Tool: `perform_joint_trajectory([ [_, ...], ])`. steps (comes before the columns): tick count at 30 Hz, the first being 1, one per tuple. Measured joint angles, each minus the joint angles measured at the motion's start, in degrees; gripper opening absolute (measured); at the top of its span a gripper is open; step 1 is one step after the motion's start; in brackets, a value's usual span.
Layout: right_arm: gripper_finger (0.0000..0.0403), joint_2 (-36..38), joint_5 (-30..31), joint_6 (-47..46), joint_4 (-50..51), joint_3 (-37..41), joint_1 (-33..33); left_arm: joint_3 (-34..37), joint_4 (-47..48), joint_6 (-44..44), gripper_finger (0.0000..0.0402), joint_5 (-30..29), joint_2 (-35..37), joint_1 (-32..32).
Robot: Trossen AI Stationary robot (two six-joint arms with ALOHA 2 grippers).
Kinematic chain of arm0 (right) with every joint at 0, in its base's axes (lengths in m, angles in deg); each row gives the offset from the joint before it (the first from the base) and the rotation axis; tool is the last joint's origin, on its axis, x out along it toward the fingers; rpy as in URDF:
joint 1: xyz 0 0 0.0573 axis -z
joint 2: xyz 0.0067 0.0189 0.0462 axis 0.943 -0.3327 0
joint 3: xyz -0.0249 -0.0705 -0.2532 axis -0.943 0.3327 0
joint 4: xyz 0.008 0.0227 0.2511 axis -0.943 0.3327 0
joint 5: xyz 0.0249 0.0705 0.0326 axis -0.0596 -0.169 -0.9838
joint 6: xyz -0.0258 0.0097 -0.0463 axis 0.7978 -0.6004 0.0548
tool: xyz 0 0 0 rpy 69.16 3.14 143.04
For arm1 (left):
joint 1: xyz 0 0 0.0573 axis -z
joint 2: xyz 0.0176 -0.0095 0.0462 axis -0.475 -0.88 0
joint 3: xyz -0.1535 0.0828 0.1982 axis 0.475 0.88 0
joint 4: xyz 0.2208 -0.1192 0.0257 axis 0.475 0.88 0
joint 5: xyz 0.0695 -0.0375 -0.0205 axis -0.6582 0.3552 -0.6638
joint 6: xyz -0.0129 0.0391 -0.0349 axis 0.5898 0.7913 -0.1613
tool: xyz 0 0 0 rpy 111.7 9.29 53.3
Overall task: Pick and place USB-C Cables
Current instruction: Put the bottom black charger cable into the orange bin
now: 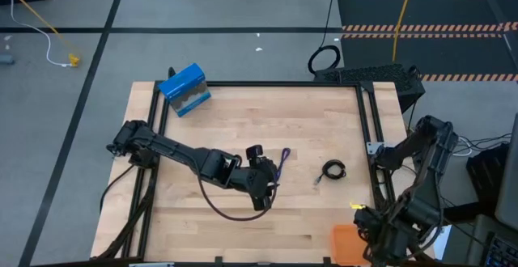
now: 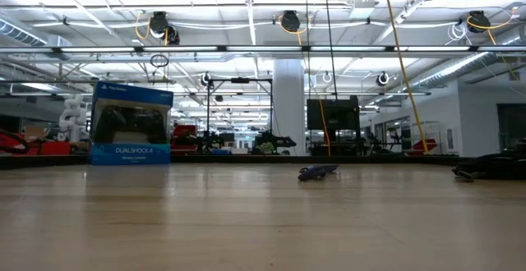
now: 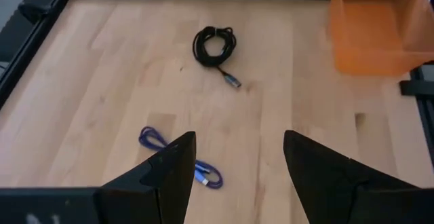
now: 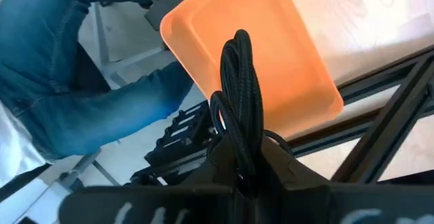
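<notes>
**One cable in the grip over the tray, two on the table**

The right gripper (image 4: 247, 176) sits at the lower right of the high view, over the table's corner, above the orange tray (image 1: 344, 241). In the right wrist view its fingers are pinched on a black USB-C cable bundle (image 4: 241, 95), which stands up between them in front of the tray (image 4: 271, 47). A person in blue jeans (image 4: 61, 81) stands beyond the tray.

The left gripper (image 1: 263, 188) is at the centre of the high view, well above the wooden table (image 1: 243, 113). Its fingers (image 3: 169, 173) are spread wide, with nothing between them. The purple-blue USB-C cable (image 1: 283, 160) lies just beside it, folded in a looped bundle on the wood; in the left wrist view it (image 3: 180, 156) runs partly behind one finger. The second black USB-C cable coil (image 1: 333, 170) lies right of centre, well apart from both grippers, with its plug end trailing out (image 3: 215, 44).

Judged from this, the task is at an early stage: no cable can be seen resting in the tray, one is carried and appears ready for release, and two remain to be picked. A blue DualShock 4 box (image 1: 184, 90) stands at the table's upper left edge, untouched.
</notes>
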Motion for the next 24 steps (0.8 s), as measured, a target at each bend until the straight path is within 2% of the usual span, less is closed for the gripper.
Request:
perform_joint_trajectory([
  [6, 0.0009, -3.0, 3.0, 2.7, -0.2, 0.5, 0.0, 0.0, -1.9, -0.1, 0.0225, 0.0, 0.0, 0.9],
  [11, 0.0009, -4.0, 4.3, 2.9, -1.6, 5.1, 0.0, 0.0, -1.9, -0.1, 0.0225, 0.0, 0.0, 1.7],
  [24, 0.0025, -4.0, 2.2, 0.7, -16.7, 19.7, 0.1, 0.0, -2.0, 0.2, 0.0225, 0.0, 0.0, 2.1],
])
